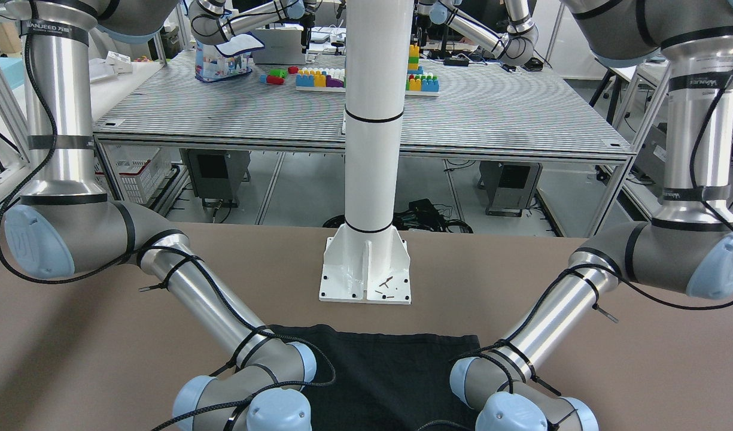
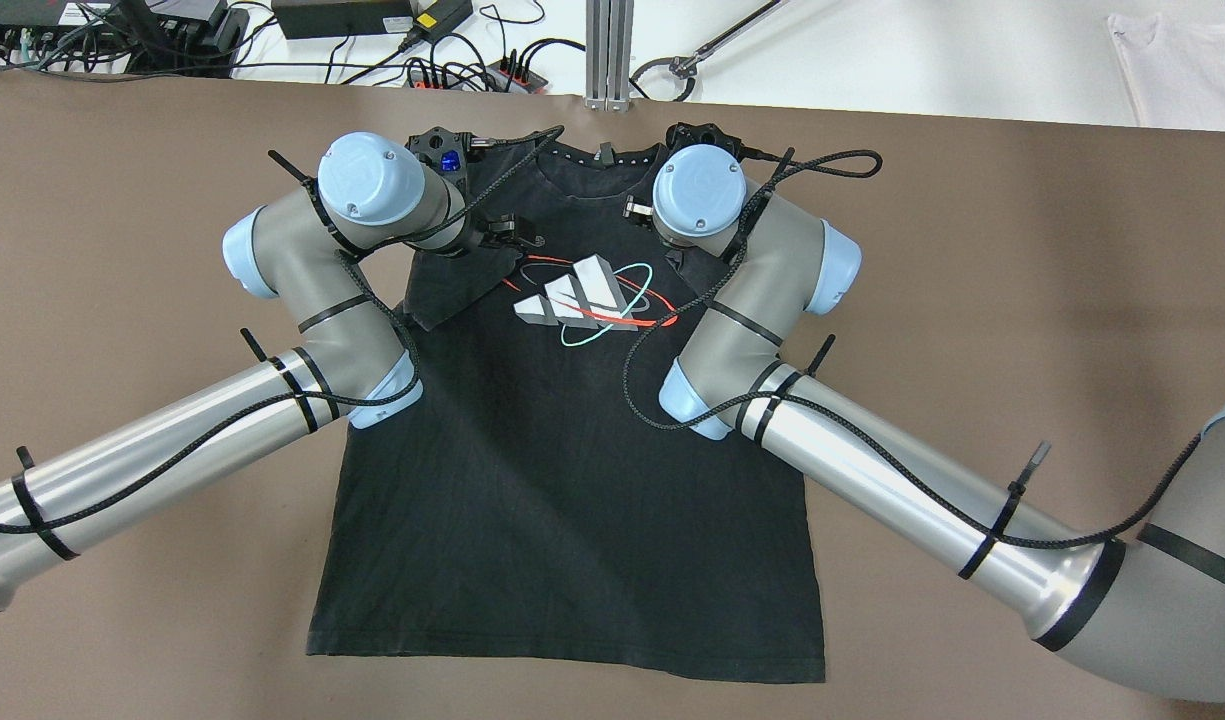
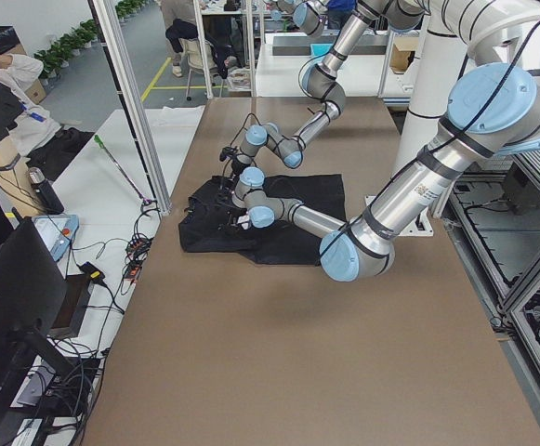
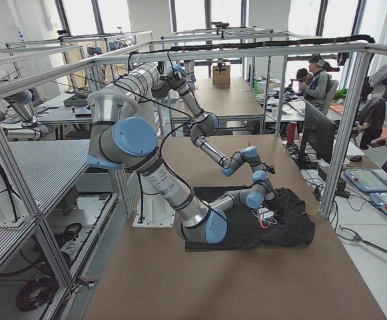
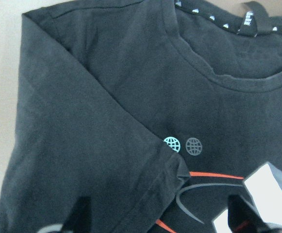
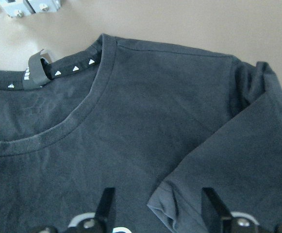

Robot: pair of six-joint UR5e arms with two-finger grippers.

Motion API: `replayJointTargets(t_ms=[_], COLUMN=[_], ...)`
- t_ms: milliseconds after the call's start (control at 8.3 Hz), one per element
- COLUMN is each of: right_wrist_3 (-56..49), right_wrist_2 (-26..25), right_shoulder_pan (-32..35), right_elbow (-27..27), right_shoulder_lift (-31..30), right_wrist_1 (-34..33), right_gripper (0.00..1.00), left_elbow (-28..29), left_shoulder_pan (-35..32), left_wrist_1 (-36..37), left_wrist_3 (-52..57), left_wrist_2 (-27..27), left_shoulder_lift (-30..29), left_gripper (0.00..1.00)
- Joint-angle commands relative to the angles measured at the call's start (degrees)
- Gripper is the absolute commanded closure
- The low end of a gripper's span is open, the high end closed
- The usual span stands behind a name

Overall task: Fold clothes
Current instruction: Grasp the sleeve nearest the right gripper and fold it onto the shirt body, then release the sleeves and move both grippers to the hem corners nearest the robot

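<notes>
The black T-shirt (image 2: 562, 480) lies flat in the middle of the brown table (image 2: 972, 250). Its neck is at 12 o'clock and its bottom edge at 6 o'clock. Both short sleeves are folded in over the chest.

The left arm (image 2: 172, 440) comes in from 8 o'clock and the right arm (image 2: 872, 480) from 4 o'clock. Each bends low over one shoulder of the shirt.

The left gripper (image 5: 160, 208) has its fingers spread wide, with the folded sleeve's corner between them. The right gripper (image 6: 157, 194) is about half open, over the other sleeve's corner. Neither one squeezes the cloth.
</notes>
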Motion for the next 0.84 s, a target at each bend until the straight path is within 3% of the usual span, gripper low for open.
replayJointTargets(t_ms=[0,241,361,602,723], right_wrist_3=[-2.1,-1.2,1.5,9.8,13.0], right_wrist_2=[0.5,0.6,0.4,-0.6,-2.2], right_shoulder_pan=[-0.6,-3.6,-6.2,-10.7,-12.8], right_elbow=[14.3,23.6,30.3,45.6,52.3], right_shoulder_lift=[-10.6,-15.7,-21.0,-33.5,-38.4], right_wrist_1=[-2.0,-7.0,-7.7,-7.7,-7.7], right_gripper=[0.05,0.06,0.06,0.06,0.06], left_elbow=[-4.9,-14.2,-19.7,-31.9,-38.2], left_shoulder_pan=[0.2,0.7,1.9,8.9,11.1], left_wrist_1=[0.3,0.4,0.4,0.5,0.6], left_wrist_3=[-4.5,-7.9,-10.2,-15.0,-18.1], left_wrist_2=[-0.1,0.6,1.0,8.6,9.0], left_shoulder_lift=[2.0,8.2,12.9,22.4,28.0], left_gripper=[0.00,0.00,0.00,0.00,0.00])
